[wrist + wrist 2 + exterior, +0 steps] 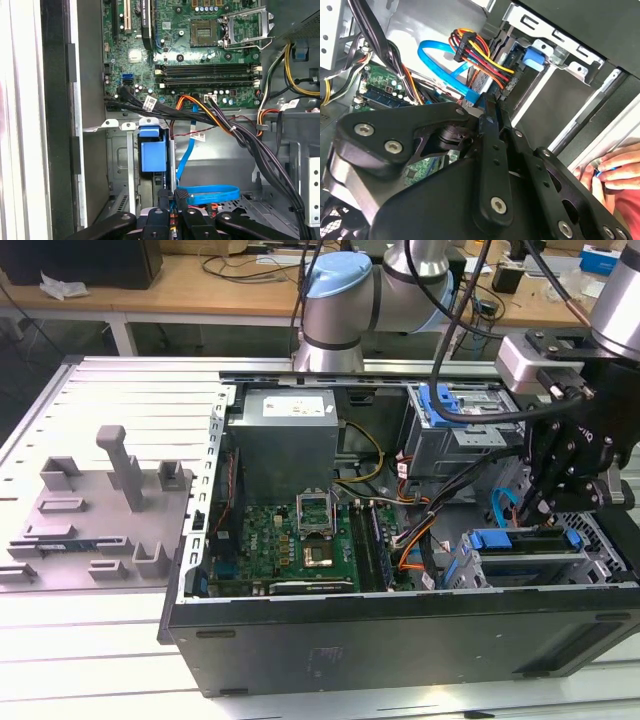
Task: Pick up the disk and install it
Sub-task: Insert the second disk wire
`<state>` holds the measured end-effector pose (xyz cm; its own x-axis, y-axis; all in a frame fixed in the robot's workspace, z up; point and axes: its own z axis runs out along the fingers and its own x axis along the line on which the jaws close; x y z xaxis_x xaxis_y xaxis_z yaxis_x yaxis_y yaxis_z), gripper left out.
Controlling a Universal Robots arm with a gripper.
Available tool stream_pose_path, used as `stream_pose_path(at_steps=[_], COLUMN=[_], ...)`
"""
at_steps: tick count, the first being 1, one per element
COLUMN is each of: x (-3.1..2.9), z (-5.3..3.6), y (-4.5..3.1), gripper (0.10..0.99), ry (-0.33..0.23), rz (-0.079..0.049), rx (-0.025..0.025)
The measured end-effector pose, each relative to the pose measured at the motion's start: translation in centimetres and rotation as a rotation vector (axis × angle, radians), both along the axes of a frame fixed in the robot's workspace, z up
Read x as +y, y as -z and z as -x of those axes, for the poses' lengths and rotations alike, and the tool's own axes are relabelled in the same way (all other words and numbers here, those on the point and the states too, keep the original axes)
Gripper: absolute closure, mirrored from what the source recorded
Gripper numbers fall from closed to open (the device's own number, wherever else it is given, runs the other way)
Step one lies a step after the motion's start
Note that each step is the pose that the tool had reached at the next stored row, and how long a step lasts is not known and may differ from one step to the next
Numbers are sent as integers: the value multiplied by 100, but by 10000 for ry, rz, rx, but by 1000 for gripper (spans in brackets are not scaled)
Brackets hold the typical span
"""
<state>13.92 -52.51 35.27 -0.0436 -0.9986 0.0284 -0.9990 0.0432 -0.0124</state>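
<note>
While the pincer (533, 508) hangs closed, the disk (525, 550) sits just below

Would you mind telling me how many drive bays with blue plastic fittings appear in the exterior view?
2: the upper bay on the exterior view's right, the lower bay near the case front, beside the gripper. Others may be hidden.

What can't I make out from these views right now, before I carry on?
- Disk seating: in the exterior view, the claw and cables cover part of its bay.
- What the claw touches: in both wrist views, its own black linkage blocks the contact.
- Hand: in the second wrist view it is cut off by the picture's edge, and the blue item it holds is too small to identify.
</note>
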Motion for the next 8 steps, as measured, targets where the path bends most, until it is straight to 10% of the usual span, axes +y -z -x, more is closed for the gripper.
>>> stream_pose_path(at_steps=[8], x=[-89], z=[0], y=[-1], gripper=[925], ry=[-1], rz=[-134], rx=[0])
